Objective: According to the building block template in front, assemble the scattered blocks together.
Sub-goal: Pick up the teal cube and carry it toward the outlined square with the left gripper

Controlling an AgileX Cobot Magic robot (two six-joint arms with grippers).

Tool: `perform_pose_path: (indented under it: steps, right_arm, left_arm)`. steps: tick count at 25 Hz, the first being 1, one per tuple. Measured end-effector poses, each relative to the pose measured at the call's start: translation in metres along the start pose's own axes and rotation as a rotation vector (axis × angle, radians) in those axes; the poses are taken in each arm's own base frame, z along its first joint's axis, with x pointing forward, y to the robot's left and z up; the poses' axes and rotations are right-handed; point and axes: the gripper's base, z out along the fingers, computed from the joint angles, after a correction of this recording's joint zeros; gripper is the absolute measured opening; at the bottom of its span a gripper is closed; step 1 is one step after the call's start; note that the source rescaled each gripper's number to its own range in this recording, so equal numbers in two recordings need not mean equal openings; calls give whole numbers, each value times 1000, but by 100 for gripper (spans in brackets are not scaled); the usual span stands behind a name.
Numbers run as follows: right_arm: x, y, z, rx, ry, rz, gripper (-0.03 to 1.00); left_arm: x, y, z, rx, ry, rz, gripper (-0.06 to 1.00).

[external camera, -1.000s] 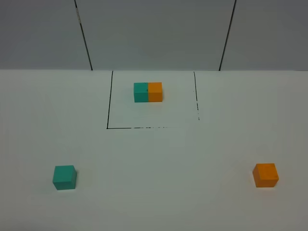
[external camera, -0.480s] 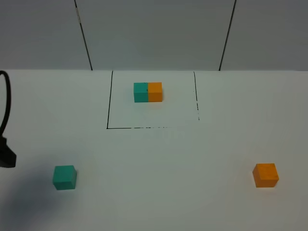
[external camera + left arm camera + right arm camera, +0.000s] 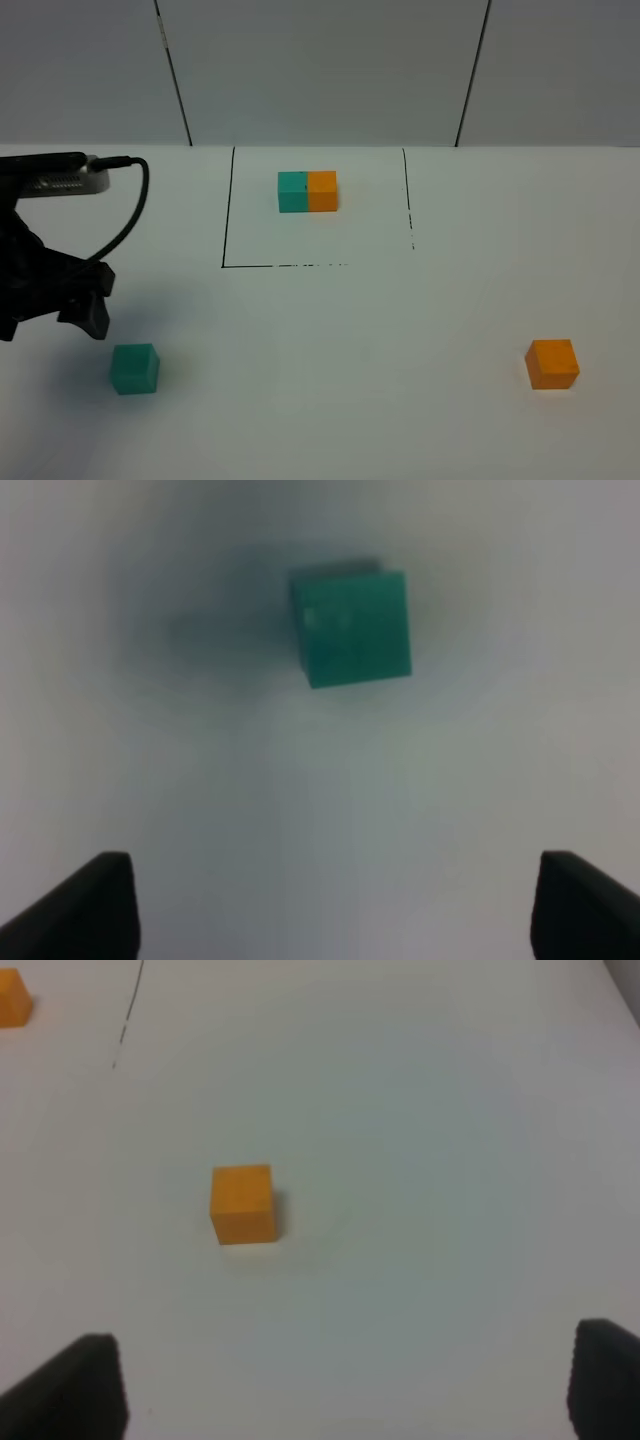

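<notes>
Left gripper (image 3: 340, 910) just swung in near the loose matte teal cube (image 3: 134, 368), jaws wide and empty; right gripper (image 3: 340, 1385) open too; grasp next

Black end effector (image 3: 340, 910), grey module (image 3: 62, 183), looping cable (image 3: 145, 192)
</notes>
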Motion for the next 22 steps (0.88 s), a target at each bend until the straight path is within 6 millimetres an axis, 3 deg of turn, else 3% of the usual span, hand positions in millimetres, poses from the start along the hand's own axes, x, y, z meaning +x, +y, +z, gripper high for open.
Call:
perform_pose_path:
  steps: [4,12,22]
  right_arm:
    - [0,0,0,0,0,0,76]
    - [0,0,0,0,0,0,76]
    - [0,0,0,0,0,0,76]
  left_arm:
    - [-9,-8,26,-46,50,-8,68]
    - [-19,-14,59,-45,101,-37,68]
    - [-9,-8,89,-49,72,-49,75]
